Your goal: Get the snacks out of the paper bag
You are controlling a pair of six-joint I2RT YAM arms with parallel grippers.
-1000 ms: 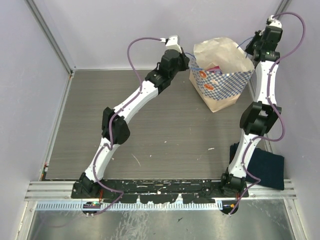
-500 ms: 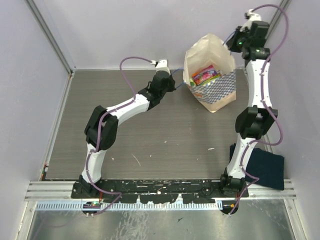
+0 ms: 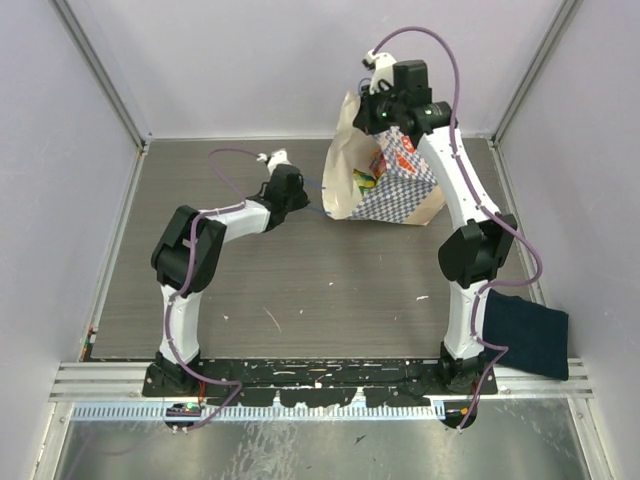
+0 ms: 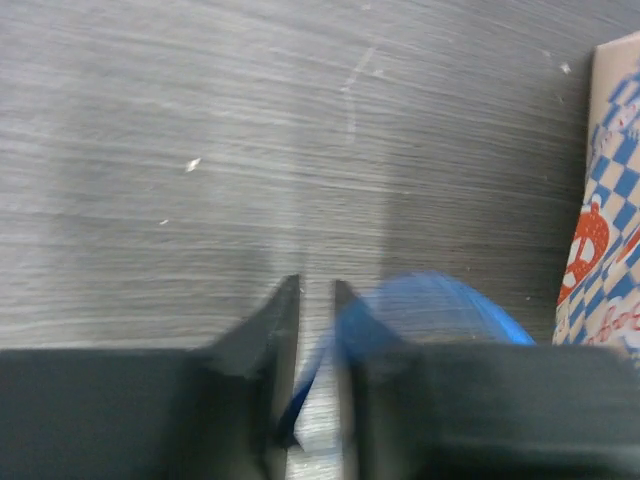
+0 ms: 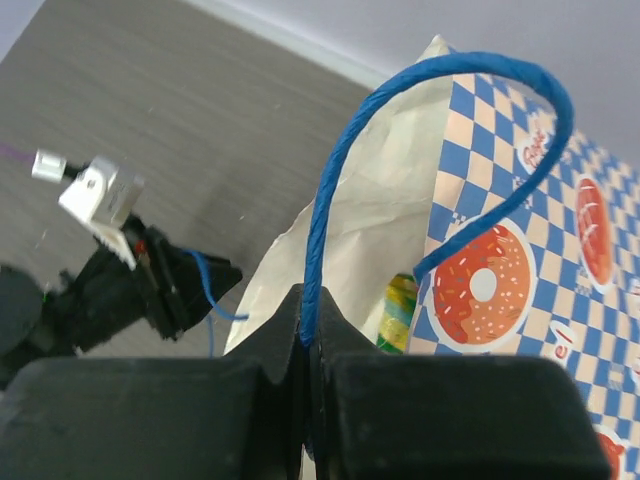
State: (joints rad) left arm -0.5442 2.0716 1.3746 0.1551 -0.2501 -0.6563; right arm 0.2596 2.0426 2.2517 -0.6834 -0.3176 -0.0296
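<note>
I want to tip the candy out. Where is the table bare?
Biggest bare patch of table: between the two arms, in front of the paper bag. Another: left of the left arm. Crowded: the back, where the right hand grips one of the bag's blue handles and the left hand is letting go of the other, and the near right corner with the dark cloth.

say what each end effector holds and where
Only the right end effector holds the paper bag, by one of its blue cord handles; the left end effector is letting go of the other.
</note>
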